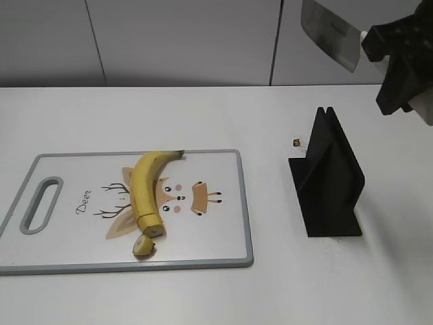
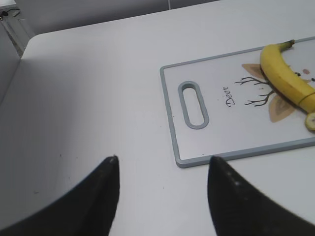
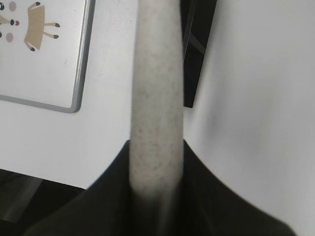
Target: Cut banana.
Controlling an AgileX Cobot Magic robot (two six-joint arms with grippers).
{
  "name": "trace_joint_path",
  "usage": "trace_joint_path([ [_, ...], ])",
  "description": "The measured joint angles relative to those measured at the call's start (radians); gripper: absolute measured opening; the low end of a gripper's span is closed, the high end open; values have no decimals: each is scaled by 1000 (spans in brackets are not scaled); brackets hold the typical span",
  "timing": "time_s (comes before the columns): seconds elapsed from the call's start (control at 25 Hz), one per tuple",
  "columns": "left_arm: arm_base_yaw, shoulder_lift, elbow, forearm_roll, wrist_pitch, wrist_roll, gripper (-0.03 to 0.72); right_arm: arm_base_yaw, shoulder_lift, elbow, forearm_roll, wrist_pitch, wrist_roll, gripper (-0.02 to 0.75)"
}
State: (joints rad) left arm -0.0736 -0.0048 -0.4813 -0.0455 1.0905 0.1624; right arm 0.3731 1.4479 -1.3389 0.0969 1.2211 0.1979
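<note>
The yellow banana (image 1: 145, 188) lies on the grey-rimmed cutting board (image 1: 223, 203), dark stem to the far right, its near end cut flat. One cut-off slice (image 1: 143, 246) lies just in front of that end. The banana also shows in the left wrist view (image 2: 285, 73). My right gripper (image 1: 396, 57) is shut on a knife's pale handle (image 3: 157, 98) and holds the blade (image 1: 330, 32) high at the upper right, above the black stand. My left gripper (image 2: 162, 160) is open and empty over bare table, left of the board (image 2: 170, 113).
A black knife stand (image 1: 326, 177) stands on the white table (image 1: 270, 291) right of the board; it also shows in the right wrist view (image 3: 197, 54). A small dark object (image 1: 296, 142) lies beside it. A grey wall is behind the table.
</note>
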Motion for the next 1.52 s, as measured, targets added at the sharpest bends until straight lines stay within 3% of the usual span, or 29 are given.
trace_joint_path([
  [0.36, 0, 216, -131, -69, -74, 94, 546, 0, 16, -1, 29, -49, -475, 160],
  [0.64, -1, 547, -261, -130, -176, 266, 545, 0, 69, -1, 62, -73, -862, 160],
  [0.84, -42, 773, -373, -172, -193, 435, 564, 1, 137, -3, 155, -130, -1134, 160],
  [1.28, -208, 1167, -643, -178, -42, 811, 601, 58, 352, -193, 170, -95, -1310, 160],
  [1.52, -265, 1332, -737, -180, 24, 878, 599, 127, 454, -283, 174, -84, -1336, 160],
])
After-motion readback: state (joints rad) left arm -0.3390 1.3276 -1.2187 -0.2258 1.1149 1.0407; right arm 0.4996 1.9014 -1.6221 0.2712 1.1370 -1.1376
